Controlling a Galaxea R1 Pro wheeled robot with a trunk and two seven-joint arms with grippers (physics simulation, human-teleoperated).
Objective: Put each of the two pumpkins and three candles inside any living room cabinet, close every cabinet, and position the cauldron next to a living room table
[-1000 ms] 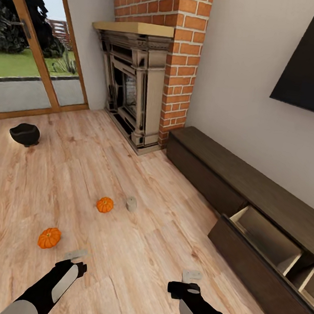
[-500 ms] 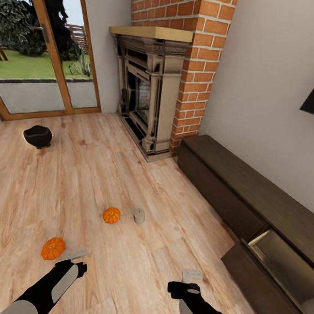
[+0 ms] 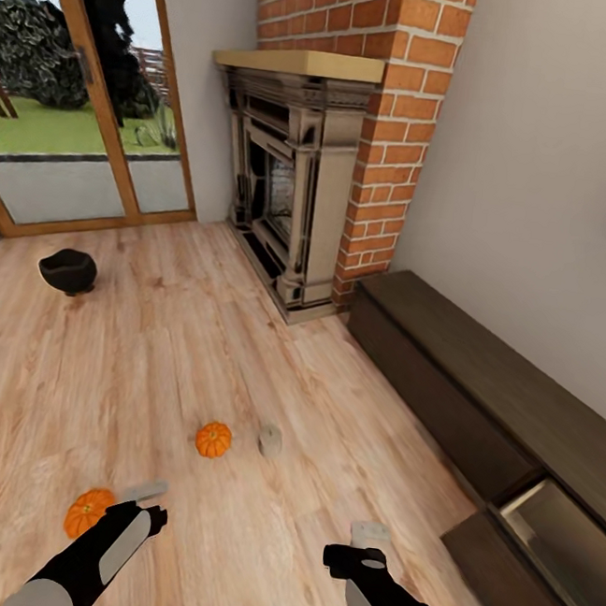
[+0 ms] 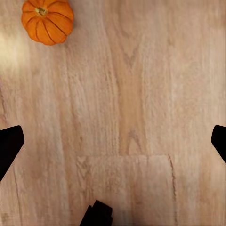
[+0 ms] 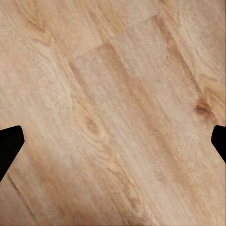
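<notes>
Hovering low over the plank floor (image 3: 250, 523), the left gripper (image 3: 150, 502) and right gripper (image 3: 365, 544) both hang empty with fingers spread wide. A pumpkin (image 3: 86, 512) lies just beside the left gripper; the smaller pumpkin (image 3: 213, 440) and a candle (image 3: 270, 440) sit farther on. The cabinet (image 3: 480, 399) lines the right wall, one drawer pulled out. The cauldron (image 3: 68, 271) rests near the glass door (image 3: 76, 145).

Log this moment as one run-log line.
left gripper: open, empty | right gripper: open, empty | two round orange pumpkins: on wood floor | dark-brown cabinet: drawer open
</notes>
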